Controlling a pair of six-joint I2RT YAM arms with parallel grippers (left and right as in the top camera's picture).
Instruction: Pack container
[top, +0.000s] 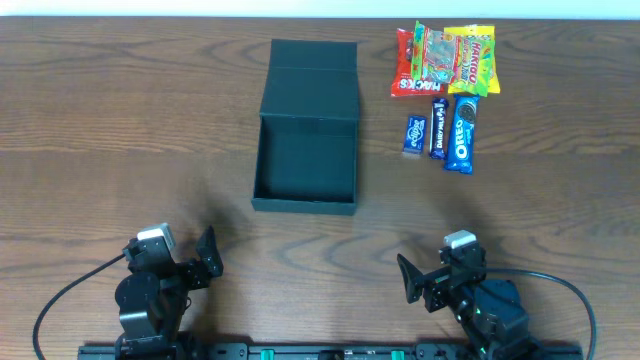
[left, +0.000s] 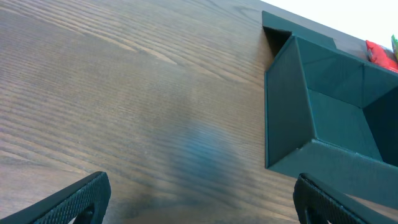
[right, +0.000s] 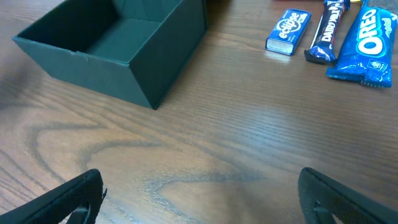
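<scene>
Overhead: dark teal-green matte container (top: 304, 204), flap lid (top: 312, 75) flat behind; left hand (top: 209, 253) and right hand (top: 410, 281) open.

Matt card container (top: 306, 150), grained wood table (top: 120, 130), seemingly glossy Oreo packet (top: 462, 133)

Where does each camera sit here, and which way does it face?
Overhead: above the table, looking straight down on container, snack packets, left gripper, right gripper.
Left wrist: low, facing the container's left wall; own open fingers at bottom.
Right wrist: low, facing its near corner and the Oreo packet; own fingers.
All share the container.
</scene>
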